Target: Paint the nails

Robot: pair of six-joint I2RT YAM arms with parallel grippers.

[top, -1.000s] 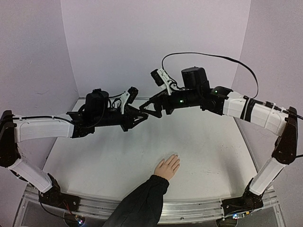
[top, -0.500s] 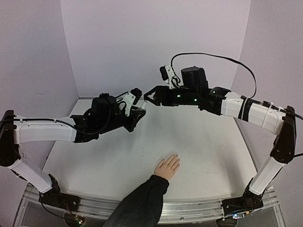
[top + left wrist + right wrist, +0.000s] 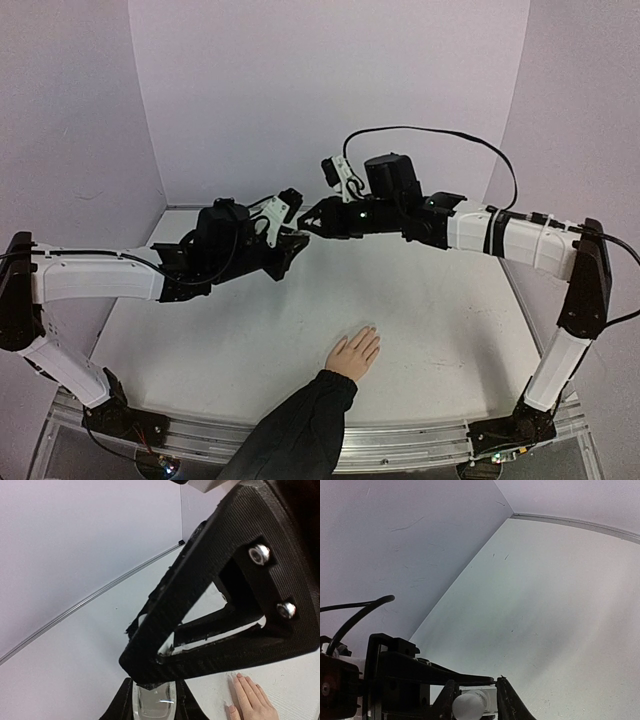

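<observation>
My left gripper (image 3: 155, 701) is shut on a small clear bottle (image 3: 156, 704) and holds it above the table. My right gripper (image 3: 476, 700) meets it from the right, its jaws closed on the bottle's white cap (image 3: 468, 706). In the top view the two grippers, left (image 3: 293, 240) and right (image 3: 306, 226), touch tip to tip and hide the bottle. A light-skinned hand (image 3: 355, 353) in a dark sleeve lies flat on the table near the front. Its pale nails (image 3: 239, 676) show at the fingertips, well below both grippers.
The dark sleeve (image 3: 295, 430) reaches in over the table's front edge between the two arm bases. Pale walls close the table (image 3: 200, 330) at the back and on both sides. A black cable (image 3: 440, 135) loops above the right arm.
My right gripper has swung left and down to the left gripper and closed its jaws on the bottle's cap. The left gripper kept its hold. The hand has not moved.
</observation>
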